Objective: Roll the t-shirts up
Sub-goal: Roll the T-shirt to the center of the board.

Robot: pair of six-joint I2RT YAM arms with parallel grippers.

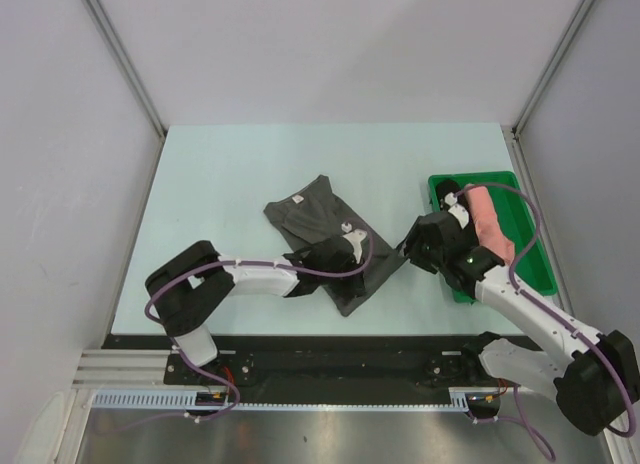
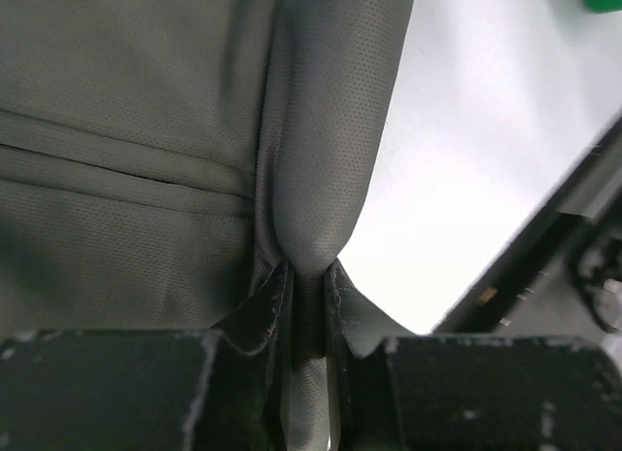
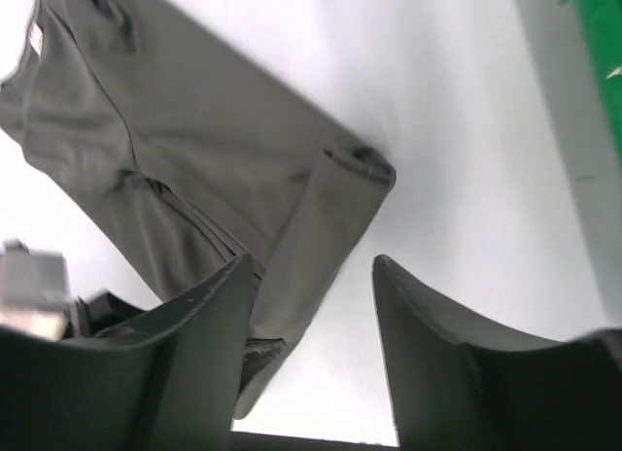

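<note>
Charcoal-grey t-shirt (image 1: pixel 315 219) lies mid-desk (image 1: pixel 220 174), partly folded lengthwise, its white neck label towards the far side. At its near right edge the left end effector (image 2: pixel 309 310) pinches a raised fold of the cloth. Just beside that edge the right end effector (image 3: pixel 311 271) hangs with fingers spread, gripping nothing. At the desk's right side, a salmon-pink roll (image 1: pixel 492 224) rests in the green tray (image 1: pixel 535 264).

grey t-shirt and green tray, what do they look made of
grey t-shirt: soft knit cloth, matte. The left wrist view shows a fine pinhole texture, a stitched seam and a limp fold; which fibre it is cannot be told.
green tray: looks like rigid moulded plastic, smooth, with an even bright colour and a raised rim.
</note>
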